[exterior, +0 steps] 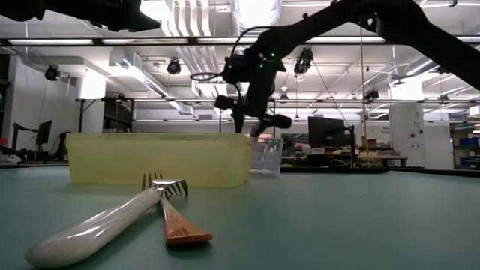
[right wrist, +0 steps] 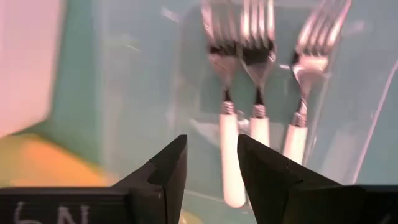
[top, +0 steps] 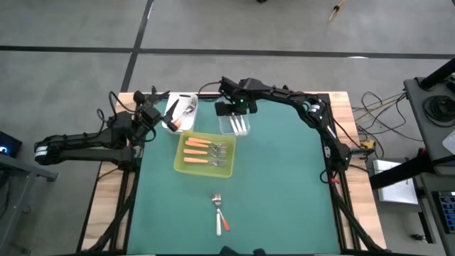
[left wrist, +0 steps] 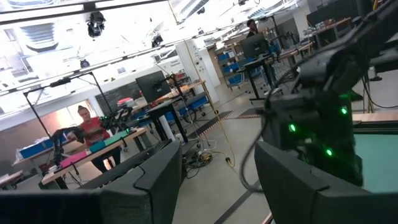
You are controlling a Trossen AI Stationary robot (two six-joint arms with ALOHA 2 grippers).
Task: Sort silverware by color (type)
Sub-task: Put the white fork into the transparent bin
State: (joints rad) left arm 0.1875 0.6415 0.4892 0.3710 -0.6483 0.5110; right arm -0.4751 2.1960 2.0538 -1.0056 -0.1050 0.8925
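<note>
Above the clear tub [top: 235, 125]: right end effector [right wrist: 211, 163] parted, empty | three white-handled forks [right wrist: 258, 124] lie inside | two forks [top: 220, 210] loose on tabletop [top: 284, 185] | light, stiff, slippery; likely grip mid-handle | left end effector [left wrist: 217, 177] apart, raised.

A big, brightly lit workshop hall around a green-topped table.

The table [top: 284, 185] has a green mat and pale wooden edges, and stands on a grey concrete floor [top: 71, 28] crossed by dark lines. In the level view, strip lights [exterior: 180, 19] and pipes run along a white ceiling, with desks and a monitor [exterior: 324, 131] farther back. The left wrist view shows rows of workbenches [left wrist: 155, 106] with blue bins, and a person in red [left wrist: 90, 127] seated at one.
</note>
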